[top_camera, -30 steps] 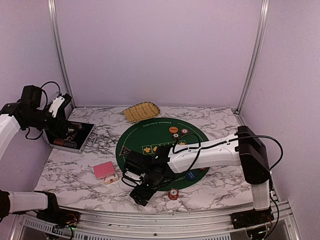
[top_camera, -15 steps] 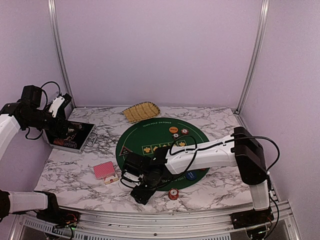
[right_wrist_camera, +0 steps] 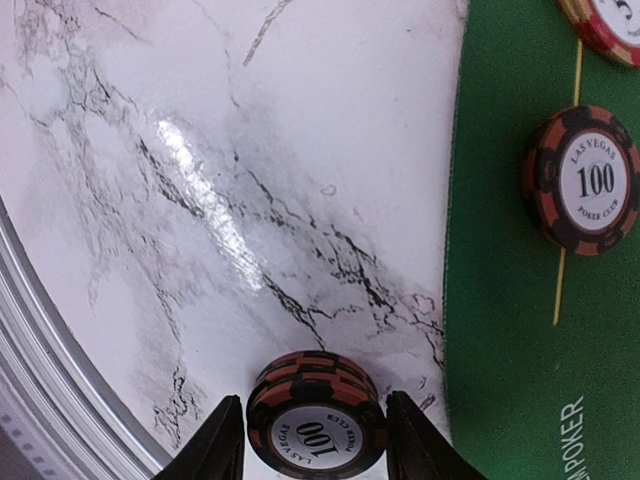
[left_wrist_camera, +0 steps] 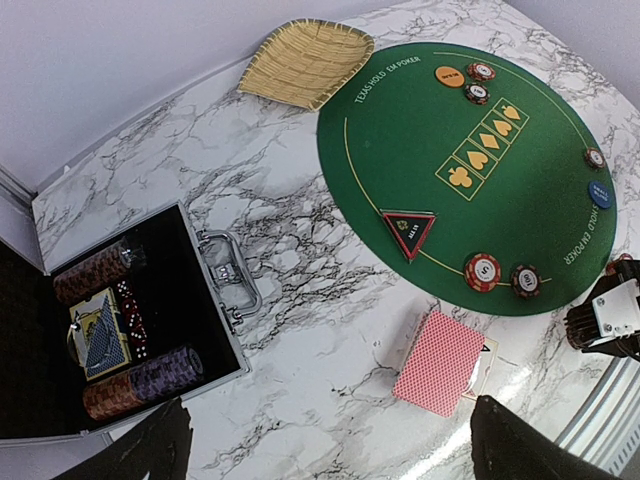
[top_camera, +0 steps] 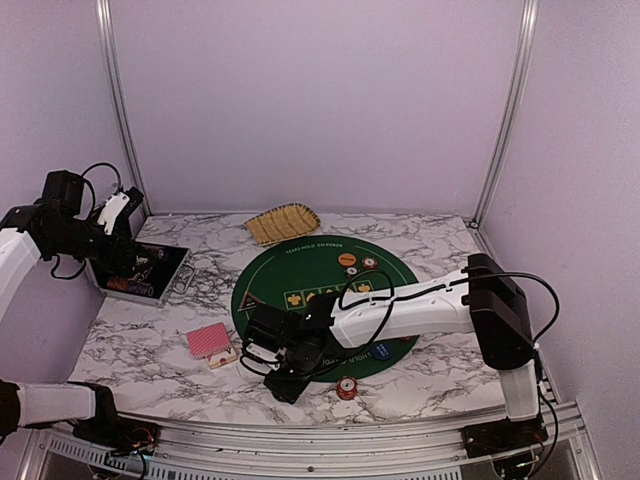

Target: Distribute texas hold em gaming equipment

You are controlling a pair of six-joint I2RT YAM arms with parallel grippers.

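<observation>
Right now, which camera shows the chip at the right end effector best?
Right wrist: the chip, marked 100, sits between the fingers on the table. Top view: the right end effector covers it. Left wrist: not visible.

Top external: we look from high behind the arm bases (top_camera: 500, 435), down across the whole marble table (top_camera: 440, 235) | Left wrist: raised far left, we face down over open case (left_wrist_camera: 165, 250) and green poker mat (left_wrist_camera: 480, 210) | Right wrist: very close, straight down on chip stack (right_wrist_camera: 316, 425) at mat's near edge, shared by all.
</observation>
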